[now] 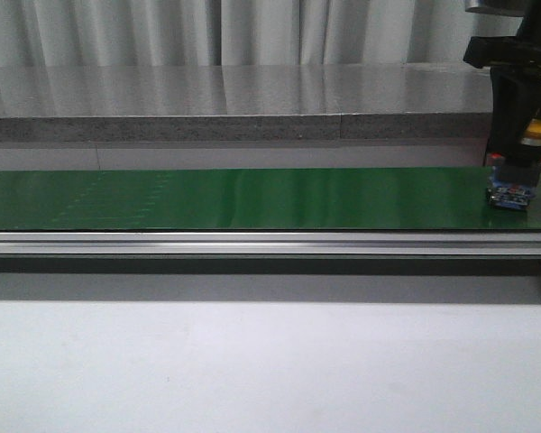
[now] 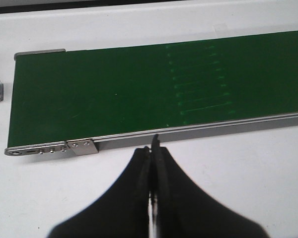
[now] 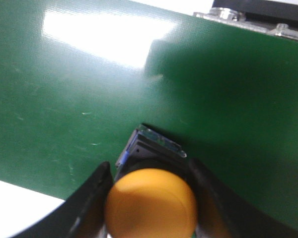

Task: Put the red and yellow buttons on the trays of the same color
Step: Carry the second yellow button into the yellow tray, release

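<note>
The right gripper point(image 3: 151, 198) is clamping the yellow button point(image 3: 151, 204) between its 2 jaws, just above the green belt point(image 1: 252, 198). The left gripper point(image 2: 153, 148) is hanging with jaws pressed together, holding nothing, the belt edge just beyond its tips.

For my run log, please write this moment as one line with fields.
right gripper: shut on yellow button | button: over green belt, right end | left gripper: shut, empty, off belt | trays: red one partly visible
</note>
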Action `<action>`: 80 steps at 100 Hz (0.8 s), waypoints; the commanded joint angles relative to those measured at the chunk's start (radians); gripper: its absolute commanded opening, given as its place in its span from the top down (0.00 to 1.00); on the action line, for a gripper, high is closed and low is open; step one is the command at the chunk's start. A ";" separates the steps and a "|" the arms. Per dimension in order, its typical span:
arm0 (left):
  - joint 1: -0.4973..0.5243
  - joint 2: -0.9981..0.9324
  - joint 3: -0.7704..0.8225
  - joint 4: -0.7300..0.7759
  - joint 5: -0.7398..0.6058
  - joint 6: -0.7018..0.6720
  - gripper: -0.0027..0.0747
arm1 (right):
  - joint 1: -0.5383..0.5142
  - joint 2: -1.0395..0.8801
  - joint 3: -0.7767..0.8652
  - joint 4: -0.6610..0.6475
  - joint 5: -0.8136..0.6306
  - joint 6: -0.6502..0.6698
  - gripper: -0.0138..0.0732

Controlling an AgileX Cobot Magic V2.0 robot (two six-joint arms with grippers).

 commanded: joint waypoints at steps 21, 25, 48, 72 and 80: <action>-0.009 -0.012 -0.025 -0.027 -0.058 -0.009 0.99 | -0.008 -0.109 -0.019 -0.044 -0.025 0.059 0.76; -0.009 -0.012 -0.025 -0.027 -0.058 -0.009 0.99 | -0.010 -0.134 -0.012 -0.071 -0.017 0.081 0.76; -0.009 -0.012 -0.025 -0.027 -0.058 -0.009 0.99 | -0.064 -0.315 0.109 -0.154 0.002 0.167 0.76; -0.009 -0.012 -0.025 -0.027 -0.058 -0.009 0.99 | -0.185 -0.495 0.294 -0.173 0.021 0.174 0.76; -0.009 -0.012 -0.025 -0.027 -0.058 -0.009 0.99 | -0.238 -0.546 0.361 -0.175 0.012 0.174 0.76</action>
